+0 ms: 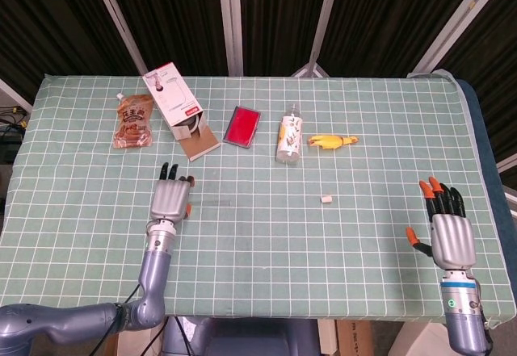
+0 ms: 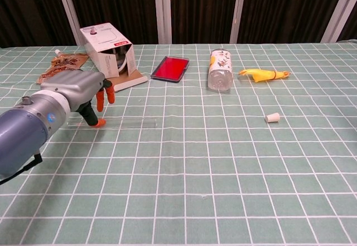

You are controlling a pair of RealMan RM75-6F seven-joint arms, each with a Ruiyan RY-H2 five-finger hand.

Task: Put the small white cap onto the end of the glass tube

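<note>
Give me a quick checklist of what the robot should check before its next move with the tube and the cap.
1. Left hand is over the glass tube's left end: ok.
2. Left hand grips the tube: not ok, fingers apart and nothing held yet.
3. Tube's right end is clear of other things: ok.
4. Small white cap lies alone on the table, free to pick: ok.
5. Right hand is open and ready: ok, though it is far from the cap.
6. Which tube end is open: cannot tell.
</note>
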